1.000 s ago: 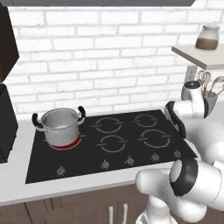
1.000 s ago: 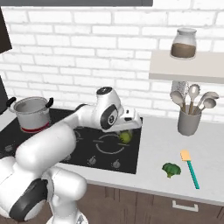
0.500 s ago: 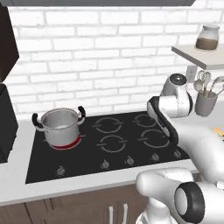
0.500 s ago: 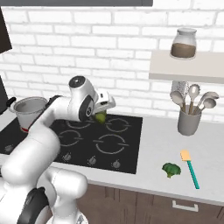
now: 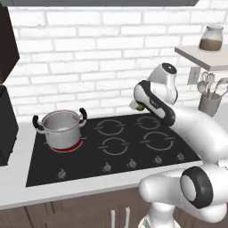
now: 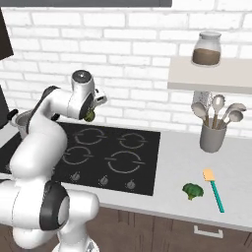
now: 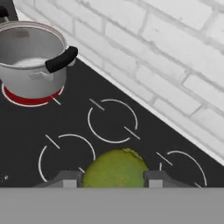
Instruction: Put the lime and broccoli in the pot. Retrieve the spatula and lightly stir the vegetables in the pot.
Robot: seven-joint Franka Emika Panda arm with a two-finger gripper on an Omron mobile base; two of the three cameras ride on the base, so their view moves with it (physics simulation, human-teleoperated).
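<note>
Lime: the small round yellow-green lime (image 7: pixel 115 168) sat between the two dark finger tips of the gripper (image 7: pixel 114 178), carried in the air above the black glass cooktop (image 5: pixel 111 147), over its rear right burners.
Gripper: the white arm's two-finger gripper (image 6: pixel 91 114) was closed on the lime, one finger pressed to each side of the fruit; in the left base view it (image 5: pixel 139 106) hung just in front of the white brick wall (image 5: pixel 102 58).
Pot: the shiny steel cylindrical pot (image 5: pixel 60 129) with two black loop handles stood on the rear left burner, which glowed red beneath it, well apart from the lime; nothing could be seen lying inside it (image 7: pixel 28 59).
Broccoli: the small dark green lumpy broccoli floret (image 6: pixel 192 190) lay on the pale grey counter (image 6: pixel 187 162) to the right of the cooktop.
Spatula: a spatula (image 6: pixel 214 189) with a teal handle and orange blade lay flat just beside the broccoli, on its right.
Utensil cup: a grey cup (image 6: pixel 212 138) holding spoons stood near the wall behind them.
Shelf: a glass jar of brown contents (image 6: pixel 207 49) stood on the white wall shelf (image 6: pixel 211 76) above the cup.
</note>
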